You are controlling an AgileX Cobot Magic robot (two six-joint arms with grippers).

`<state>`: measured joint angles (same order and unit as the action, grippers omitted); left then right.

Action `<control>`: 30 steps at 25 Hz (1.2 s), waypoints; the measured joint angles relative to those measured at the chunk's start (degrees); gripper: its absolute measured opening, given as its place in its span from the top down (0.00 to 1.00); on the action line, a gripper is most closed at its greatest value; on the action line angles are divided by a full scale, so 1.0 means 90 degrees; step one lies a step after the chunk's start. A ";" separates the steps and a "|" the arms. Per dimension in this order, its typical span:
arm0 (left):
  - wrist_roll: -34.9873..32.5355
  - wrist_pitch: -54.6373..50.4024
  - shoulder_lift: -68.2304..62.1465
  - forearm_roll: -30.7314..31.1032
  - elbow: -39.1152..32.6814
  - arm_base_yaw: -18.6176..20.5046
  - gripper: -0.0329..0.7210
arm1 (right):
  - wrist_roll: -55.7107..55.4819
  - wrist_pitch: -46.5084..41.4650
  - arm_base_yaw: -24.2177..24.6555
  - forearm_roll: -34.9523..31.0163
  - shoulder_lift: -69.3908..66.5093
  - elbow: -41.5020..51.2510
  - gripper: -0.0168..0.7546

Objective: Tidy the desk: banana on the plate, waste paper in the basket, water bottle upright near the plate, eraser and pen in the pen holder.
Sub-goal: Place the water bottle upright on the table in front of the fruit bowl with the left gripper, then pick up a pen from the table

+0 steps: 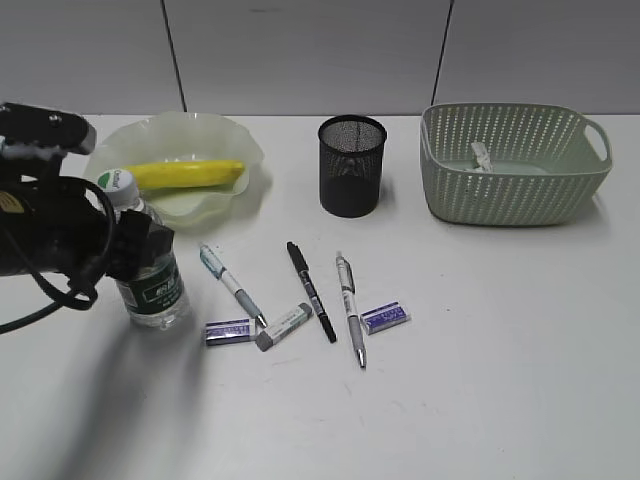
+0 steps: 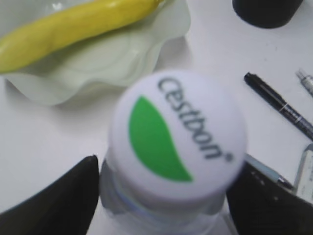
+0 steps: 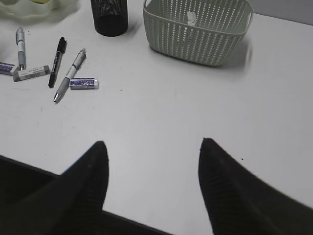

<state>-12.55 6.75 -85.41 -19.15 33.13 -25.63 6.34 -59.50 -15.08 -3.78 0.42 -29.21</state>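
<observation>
Closest up is the small clear plastic water bottle [image 1: 150, 270] with the dark green label. Its white cap [image 2: 176, 134], with a green leaf logo, fills the left wrist view. It stands upright, cap straight up, on the front left of the plain white tabletop [image 1: 500, 350], just in front of the plate's near rim. The left jaws straddle it, one black finger [image 2: 68, 200] on each side. Can't tell if they're squeezing it or just sitting beside it.

The right jaws are spread wide with nothing between them, hanging over bare tabletop with loads of open room on that side.

The middle is cluttered: three small erasers [image 1: 228, 331] [image 1: 284, 326] [image 1: 385, 317] and three pens, a blue-white one [image 1: 232, 284], a black marker [image 1: 311, 291] and a silver one [image 1: 350, 308]. All the pens lie with their long axes running roughly front to back.

Further back, the long yellow banana [image 1: 185, 174] lies left to right in the pale green wavy-rimmed plate [image 1: 235, 140]. The black wire-mesh pen holder [image 1: 352, 165] stands mid-back. Back right is the pale green perforated basket [image 1: 520, 195], with the crumpled white waste paper [image 1: 481, 155] inside.
</observation>
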 joint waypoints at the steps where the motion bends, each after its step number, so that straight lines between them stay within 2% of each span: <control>1: 0.0000 -0.0037 0.0165 -0.0007 0.0000 0.0000 0.15 | 0.0000 0.0000 0.0000 0.0000 0.0000 0.0000 0.37; 6: 0.0000 -0.0815 0.1079 0.0025 0.0000 0.0000 0.16 | 0.0000 0.0000 0.0000 0.0000 0.0000 0.0000 0.37; 14: 0.0000 -0.3358 0.3393 0.0047 0.0000 0.0048 0.18 | 0.0000 0.0000 0.0000 0.0000 0.0000 0.0000 0.37; 18: 0.0163 -0.4650 0.4918 0.0276 0.0000 0.0416 0.18 | 0.0000 0.0000 0.0000 0.0000 0.0000 0.0000 0.37; 23: 0.0392 -0.6215 0.6389 0.1054 0.0176 0.1021 0.23 | 0.0000 0.0000 0.0000 0.0000 0.0000 0.0000 0.37; 30: 0.0527 -0.7821 0.7473 0.1368 0.0157 0.1072 0.34 | 0.0000 0.0000 0.0000 0.0000 0.0000 0.0000 0.37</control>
<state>-7.81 -63.64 -18.15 -6.84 34.54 -15.99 6.34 -59.50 -15.08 -3.78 0.42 -29.21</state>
